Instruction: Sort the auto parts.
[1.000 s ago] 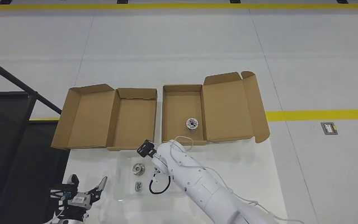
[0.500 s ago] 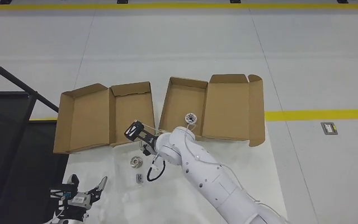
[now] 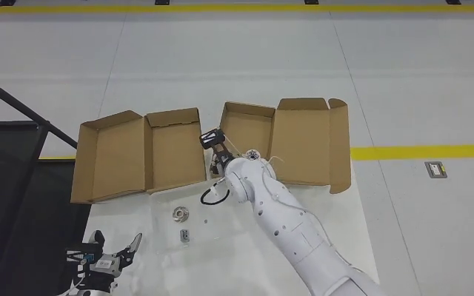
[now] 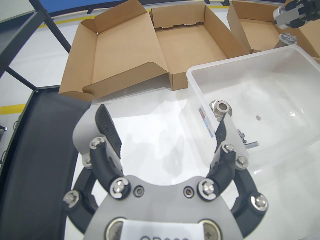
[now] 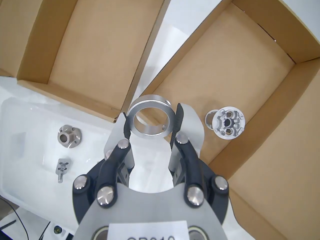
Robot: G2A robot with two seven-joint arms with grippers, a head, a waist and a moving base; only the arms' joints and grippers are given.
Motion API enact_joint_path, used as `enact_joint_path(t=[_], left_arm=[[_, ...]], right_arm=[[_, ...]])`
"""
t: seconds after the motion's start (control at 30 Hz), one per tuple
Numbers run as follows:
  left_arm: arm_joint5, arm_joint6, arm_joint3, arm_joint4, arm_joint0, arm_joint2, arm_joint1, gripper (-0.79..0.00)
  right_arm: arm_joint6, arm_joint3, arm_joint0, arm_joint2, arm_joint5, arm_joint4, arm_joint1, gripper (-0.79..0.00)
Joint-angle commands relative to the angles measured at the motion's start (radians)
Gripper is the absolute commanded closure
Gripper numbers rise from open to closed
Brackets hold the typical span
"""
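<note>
My right jaws pinch a metal ring [image 5: 149, 119] by its outer rim, one pad on each side, with the ring lying flat between them. That arm stretches forward across the tabletop [image 3: 326, 214], its wrist bent down over the near corner of the right cardboard box [image 5: 232, 63], beside the gap that parts it from the left cardboard box [image 4: 185, 43]. Inside the right box a toothed wheel [image 5: 226, 123] lies on the floor, close to the ring but apart from it. My left jaws are spread wide with nothing between them, held well above the near left edge of the tabletop, aimed forward toward the left cardboard box, with the clear tray [image 4: 197, 88] off to the right. In the tray lie a flanged hub [image 5: 68, 136] and a small bracket [image 5: 62, 168], near each other.
</note>
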Motion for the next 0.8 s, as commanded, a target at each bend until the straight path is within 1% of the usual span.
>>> enact_joint_path(t=[0.0, 0.2, 0.37, 0.43, 0.5, 0.63, 0.77], left_arm=[[0.0, 0.0, 0.0, 0.0, 0.0, 0.0, 0.0, -0.785], [0.0, 0.0, 0.0, 0.0, 0.0, 0.0, 0.0, -0.785], [0.0, 0.0, 0.0, 0.0, 0.0, 0.0, 0.0, -0.785], [0.0, 0.0, 0.0, 0.0, 0.0, 0.0, 0.0, -0.785], [0.0, 0.0, 0.0, 0.0, 0.0, 0.0, 0.0, -0.785], [0.0, 0.0, 0.0, 0.0, 0.0, 0.0, 0.0, -0.785], [0.0, 0.0, 0.0, 0.0, 0.0, 0.0, 0.0, -0.785]], right_arm=[[-0.027, 0.087, 0.041, 0.01, -0.012, 0.035, -0.007, 0.0], [-0.082, 0.327, 0.164, 0.002, -0.026, 0.103, -0.044, 0.0], [-0.113, 0.467, 0.225, -0.007, -0.043, 0.152, -0.078, 0.0], [-0.106, 0.494, 0.24, -0.037, -0.046, 0.119, -0.095, 0.0], [-0.094, 0.52, 0.246, -0.051, -0.037, 0.115, -0.11, 0.0], [-0.099, 0.56, 0.251, -0.063, -0.05, 0.122, -0.132, 0.0], [-0.088, 0.587, 0.248, -0.083, -0.002, 0.098, -0.15, 0.0]])
